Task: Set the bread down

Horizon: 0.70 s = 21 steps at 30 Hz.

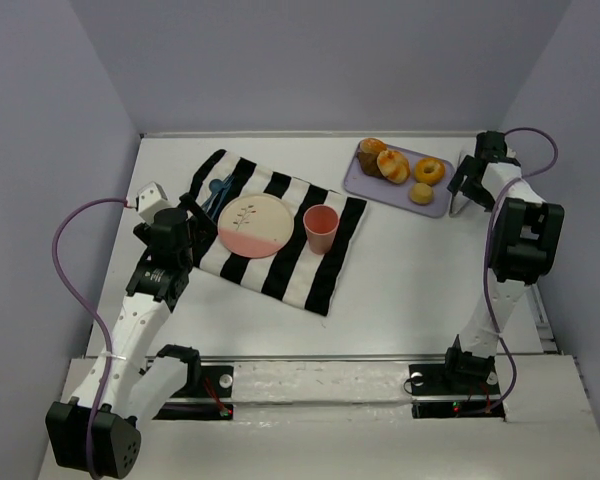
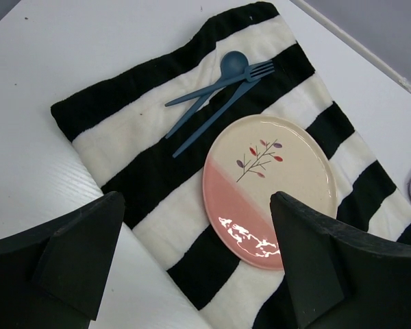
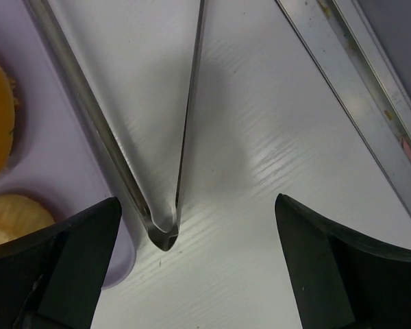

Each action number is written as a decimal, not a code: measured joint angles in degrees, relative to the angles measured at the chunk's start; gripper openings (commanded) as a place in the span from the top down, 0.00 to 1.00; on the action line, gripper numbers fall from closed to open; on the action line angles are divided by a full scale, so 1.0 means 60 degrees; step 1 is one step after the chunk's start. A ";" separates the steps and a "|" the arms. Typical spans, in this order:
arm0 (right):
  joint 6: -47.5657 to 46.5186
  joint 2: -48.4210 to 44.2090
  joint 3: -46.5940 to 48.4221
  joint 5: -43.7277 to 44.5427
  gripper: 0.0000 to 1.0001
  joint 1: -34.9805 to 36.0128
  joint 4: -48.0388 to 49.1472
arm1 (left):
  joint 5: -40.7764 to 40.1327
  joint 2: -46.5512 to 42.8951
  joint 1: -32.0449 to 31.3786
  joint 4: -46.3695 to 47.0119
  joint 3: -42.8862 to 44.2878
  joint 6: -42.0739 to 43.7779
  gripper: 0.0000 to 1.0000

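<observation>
Right arm (image 1: 525,240), jaws wide, over tongs (image 3: 163,235)

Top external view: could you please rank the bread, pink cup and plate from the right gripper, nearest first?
1. bread, on the tray beside the right gripper.
2. pink cup, right end of the cloth.
3. plate, farther left.

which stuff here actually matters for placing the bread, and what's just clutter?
Job:
bread
tongs, probably the tool
right hand, open above them
plate, likely target

Lying about:
pink cup
blue cutlery
doughnut
larger buns
striped cloth
left hand, open
</observation>
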 measured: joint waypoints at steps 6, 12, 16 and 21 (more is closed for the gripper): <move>-0.0288 0.0743 0.0663 -0.0007 0.00 -0.0124 0.0047 | -0.0168 0.0000 0.0000 -0.0073 0.0000 -0.0015 0.01; -0.0492 0.1242 0.0965 -0.0106 0.00 -0.0124 0.0055 | -0.0248 0.0000 0.0015 -0.0120 0.0000 -0.0022 0.01; -0.0506 0.1242 0.0984 -0.0113 0.00 -0.0124 0.0047 | -0.0255 0.0000 0.0015 -0.0117 0.0000 -0.0022 0.01; -0.0641 0.1246 0.0991 -0.0113 0.00 -0.0124 0.0047 | -0.0259 0.0055 0.0015 -0.0117 0.0000 -0.0018 0.01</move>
